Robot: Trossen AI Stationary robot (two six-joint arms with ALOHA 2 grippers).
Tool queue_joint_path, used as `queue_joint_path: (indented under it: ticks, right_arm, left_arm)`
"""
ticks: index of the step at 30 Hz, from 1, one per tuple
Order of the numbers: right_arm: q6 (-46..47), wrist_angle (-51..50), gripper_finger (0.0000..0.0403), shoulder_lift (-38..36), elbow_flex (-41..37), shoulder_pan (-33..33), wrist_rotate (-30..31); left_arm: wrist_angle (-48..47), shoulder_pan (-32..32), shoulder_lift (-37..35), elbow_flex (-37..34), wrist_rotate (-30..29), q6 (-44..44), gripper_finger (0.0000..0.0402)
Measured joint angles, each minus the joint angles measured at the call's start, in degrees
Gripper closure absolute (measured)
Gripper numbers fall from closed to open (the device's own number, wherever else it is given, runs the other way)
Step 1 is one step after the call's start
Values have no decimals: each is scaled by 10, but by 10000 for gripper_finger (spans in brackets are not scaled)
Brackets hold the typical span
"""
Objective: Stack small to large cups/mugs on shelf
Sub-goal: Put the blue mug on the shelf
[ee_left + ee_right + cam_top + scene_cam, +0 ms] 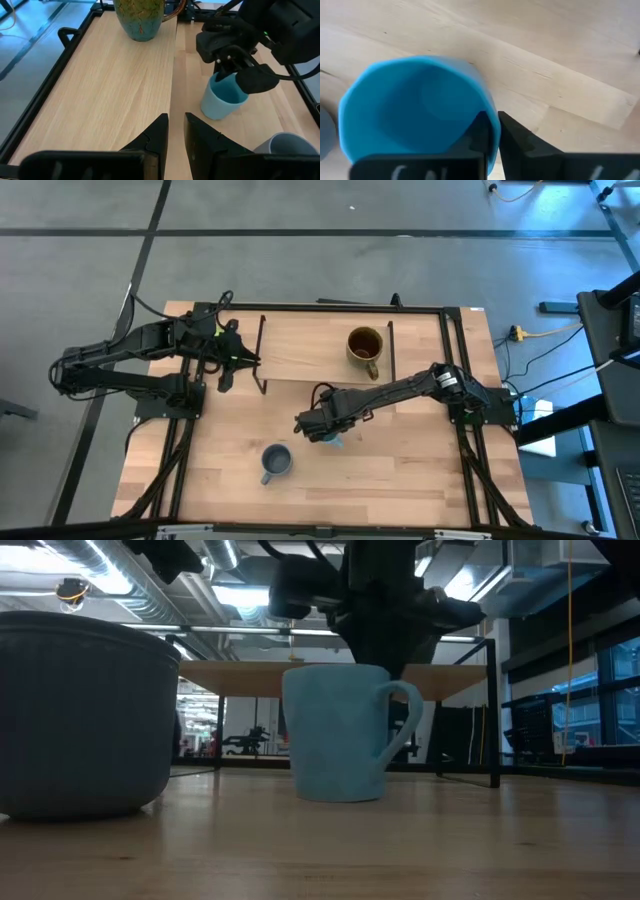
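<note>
A sky-blue mug (333, 441) stands upright on its base on the table in front of the shelf (300, 345), with my right gripper (492, 132) shut on its rim from above. On the shelf's right part stands the brown-olive mug (365, 348). The small grey-blue mug (275, 462) rests on the table nearer the front edge. Over the shelf's left end, clear of everything, my left gripper (175, 132) hangs slightly open with nothing in it. My right gripper pinches the sky-blue mug's rim (492, 117), one finger (479, 131) inside the mug and the other (517, 134) outside. The fingers point down from above. In the low view they come down on the rim beside the handle (410, 725). The mug stands upright, its base on the table.
The black metal frame (452, 380) runs around the tabletop. The shelf's thin black wire legs (262, 355) stand at its two ends. Bare tabletop (400, 470) lies to the right of the grey-blue mug.
</note>
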Motion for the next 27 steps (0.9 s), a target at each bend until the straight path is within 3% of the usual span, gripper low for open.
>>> queue_joint_path:
  ticks: [9, 18, 24, 27]
  right_arm:
    - [-2, -9, 378, -5, 6, -1, 0]
    - [-29, -53, 379, -7, 118, -1, 4]
    - [-60, -95, 379, -8, 221, -3, 68]
    - [-81, -84, 379, -26, 213, -10, 90]
  left_arm:
    - [0, 0, 0, 0, 0, 0, 347]
    - [12, 0, 0, -33, 1, -6, 347]
    - [73, 0, 0, -76, 11, -30, 347]
    - [94, 0, 0, -85, 12, -31, 347]
